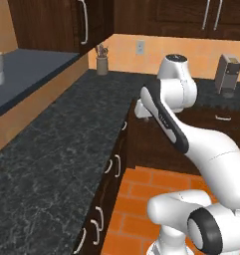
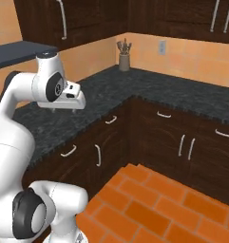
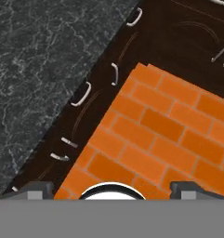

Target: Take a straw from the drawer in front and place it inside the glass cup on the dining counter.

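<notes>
We hold our pincer [image 3: 111,188] wide open and empty above the brick floor [image 3: 160,135]; drawer unopened, straw ungrabbed, everything remains.

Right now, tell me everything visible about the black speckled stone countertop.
The black speckled stone countertop is a dark slab with fine grey-white veining and a matte look. It runs in an L, turning at the corner under the orange-tan wall. It lies flat on dark-brown wooden cabinets with silver bar handles. A small grey utensil holder stands on it near the corner, and a grey boxy appliance sits on its far stretch. The white arm's open gripper hovers above the floor in front of its edge, not touching.
</notes>
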Controlling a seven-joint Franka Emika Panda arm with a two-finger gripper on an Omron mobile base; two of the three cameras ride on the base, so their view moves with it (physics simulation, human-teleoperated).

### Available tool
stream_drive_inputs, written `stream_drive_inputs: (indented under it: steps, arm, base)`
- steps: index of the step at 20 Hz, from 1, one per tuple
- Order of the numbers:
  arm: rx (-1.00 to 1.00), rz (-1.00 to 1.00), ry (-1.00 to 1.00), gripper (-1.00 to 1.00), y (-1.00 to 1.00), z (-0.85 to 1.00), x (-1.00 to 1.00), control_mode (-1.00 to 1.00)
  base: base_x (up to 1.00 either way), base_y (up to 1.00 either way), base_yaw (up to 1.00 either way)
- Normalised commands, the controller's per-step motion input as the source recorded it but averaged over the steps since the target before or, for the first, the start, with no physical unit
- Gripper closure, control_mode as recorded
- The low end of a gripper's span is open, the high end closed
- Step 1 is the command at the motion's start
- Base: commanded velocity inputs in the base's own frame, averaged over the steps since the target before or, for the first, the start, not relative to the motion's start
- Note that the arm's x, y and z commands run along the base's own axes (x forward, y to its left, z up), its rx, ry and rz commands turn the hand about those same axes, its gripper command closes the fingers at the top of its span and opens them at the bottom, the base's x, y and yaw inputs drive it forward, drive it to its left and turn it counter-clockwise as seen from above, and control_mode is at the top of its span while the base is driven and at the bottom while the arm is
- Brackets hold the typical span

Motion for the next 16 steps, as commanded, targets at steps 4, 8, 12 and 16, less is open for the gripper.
stream_drive_inputs:
  steps: [4,8,12,16]
  arm:
    - [0.0,0.0,0.0,-1.0,0.0,0.0,0.0,1.0]
    - [0.29,-0.25,0.0,-1.0,0.14,0.08,0.0,-1.0]
    - [0.46,-0.06,0.0,-1.0,-0.96,-0.03,0.11,-1.0]
    - [0.51,-0.01,0.05,-1.0,-0.81,-0.33,0.42,-1.0]
  base:
    - [-0.38,0.92,-0.43]
    - [0.0,0.0,0.0]
    - [0.0,0.0,0.0]
    - [0.0,0.0,0.0]
